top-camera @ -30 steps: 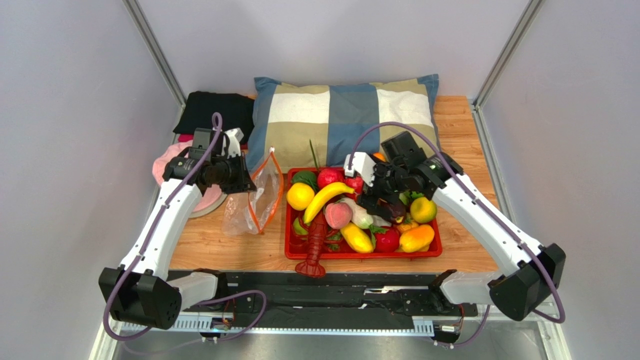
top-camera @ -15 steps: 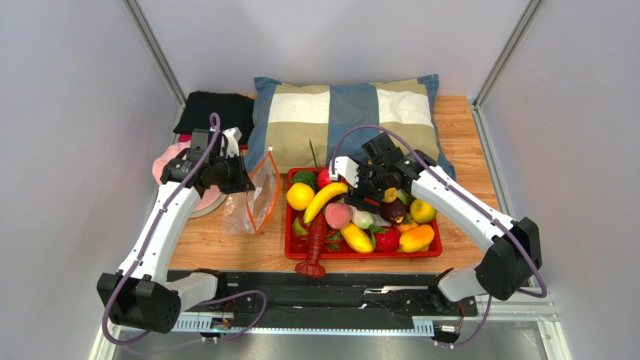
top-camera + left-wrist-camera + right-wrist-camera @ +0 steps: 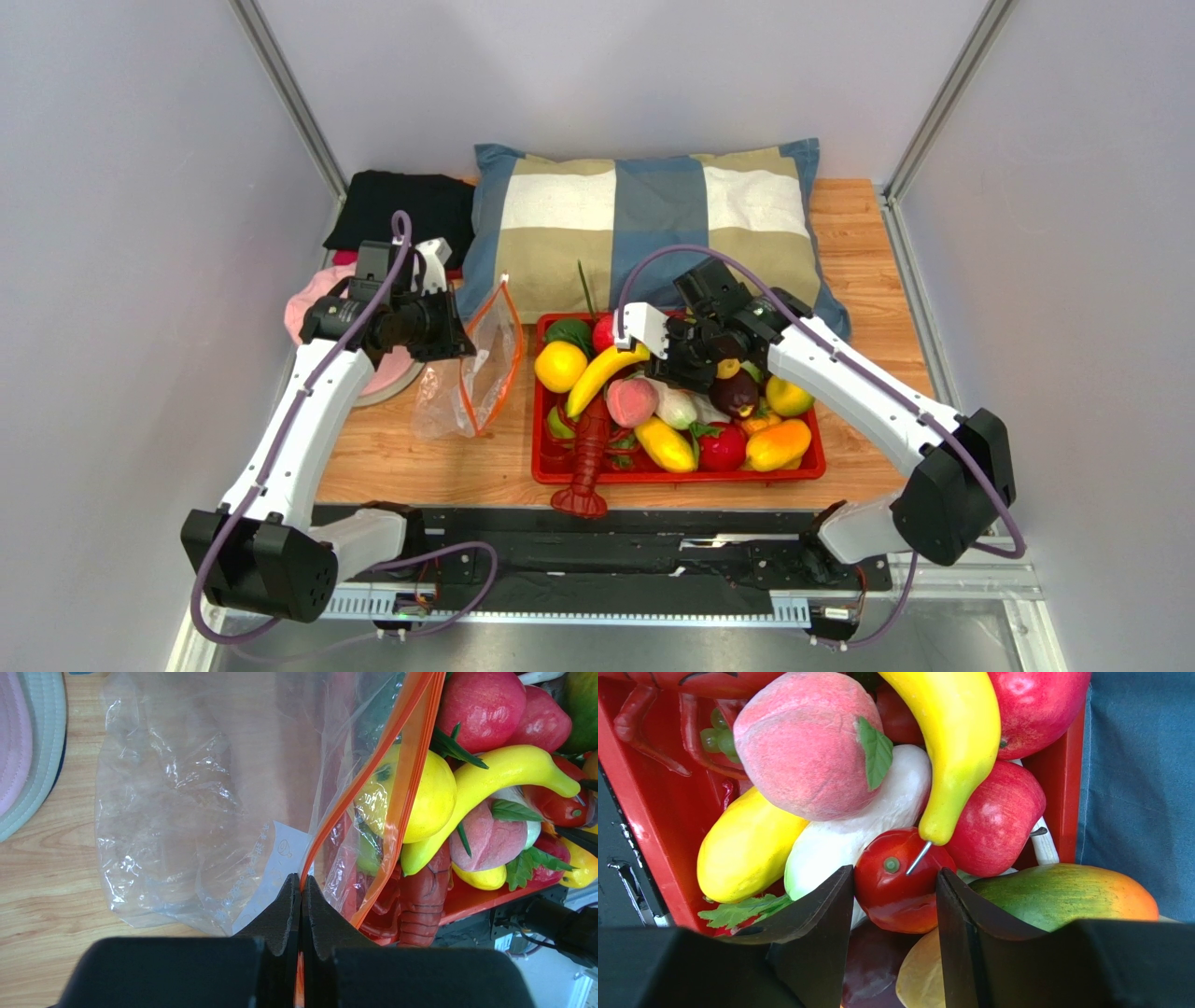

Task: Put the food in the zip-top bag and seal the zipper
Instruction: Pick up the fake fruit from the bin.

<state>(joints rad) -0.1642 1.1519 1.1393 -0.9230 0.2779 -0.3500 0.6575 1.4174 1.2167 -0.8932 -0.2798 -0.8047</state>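
Observation:
The food lies heaped in a red tray (image 3: 673, 476): a yellow banana (image 3: 955, 735), a pink peach (image 3: 801, 742), an orange-green mango (image 3: 1060, 896) and a red tomato (image 3: 899, 892). My right gripper (image 3: 893, 875) is down in the heap with one finger against each side of the tomato, which still rests among the other food. Left of the tray the clear zip-top bag (image 3: 189, 798) stands with its mouth open towards the tray. My left gripper (image 3: 302, 882) is shut on the orange-red zipper (image 3: 365, 777) and holds that edge up.
A red toy lobster (image 3: 586, 462) hangs over the tray's front rim. A checked pillow (image 3: 645, 210) lies behind the tray. A pink hat (image 3: 316, 308) and black cloth (image 3: 400, 207) sit at the back left. Grey walls close in both sides.
My right gripper has moved left and down into the tray and its jaws have narrowed round the tomato. The left gripper and the bag have stayed still.

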